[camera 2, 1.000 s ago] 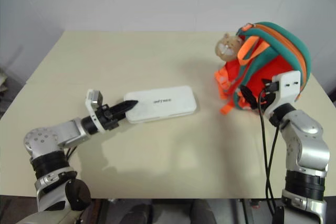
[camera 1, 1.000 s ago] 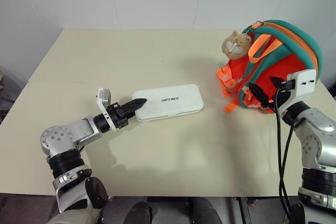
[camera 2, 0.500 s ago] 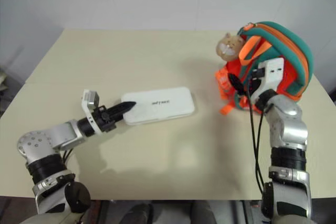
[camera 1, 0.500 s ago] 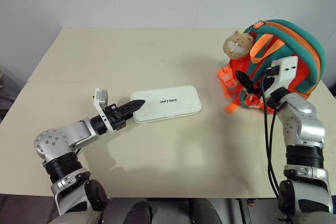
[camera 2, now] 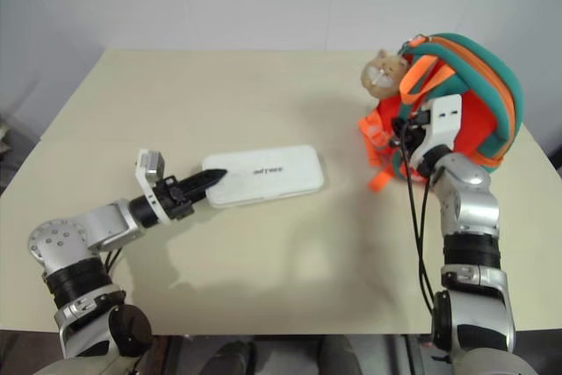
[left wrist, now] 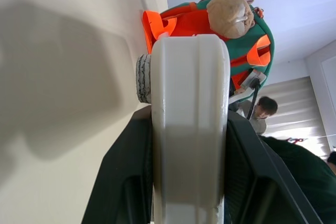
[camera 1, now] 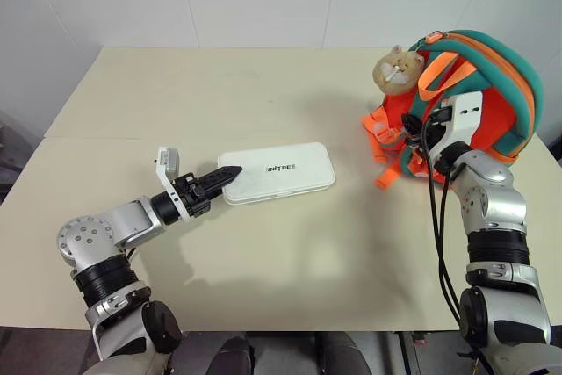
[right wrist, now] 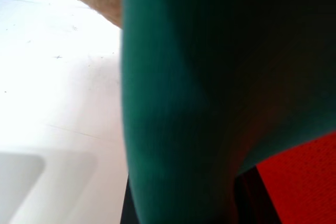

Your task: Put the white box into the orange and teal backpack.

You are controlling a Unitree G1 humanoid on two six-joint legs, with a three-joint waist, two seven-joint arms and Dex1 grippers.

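The white box (camera 1: 279, 171) is held just above the table, left of centre, and its near-left edge sits between the fingers of my left gripper (camera 1: 226, 173), which is shut on it. In the left wrist view the box (left wrist: 189, 129) fills the gap between the black fingers (left wrist: 126, 182). The orange and teal backpack (camera 1: 492, 85) stands upright at the table's right side with a tan plush toy (camera 1: 397, 72) on its front. My right gripper (camera 1: 413, 125) is pressed into the backpack's left front. In the right wrist view teal trim (right wrist: 178, 103) sits between its dark fingers.
The beige table (camera 1: 263, 85) stretches between box and backpack, with its front edge close to both arms. White walls rise behind it. A person (left wrist: 262, 111) shows beyond the backpack in the left wrist view.
My right arm has reached forward from the backpack's lower right to its front, and its fingers have closed on the teal trim. The left gripper and box have stayed put.
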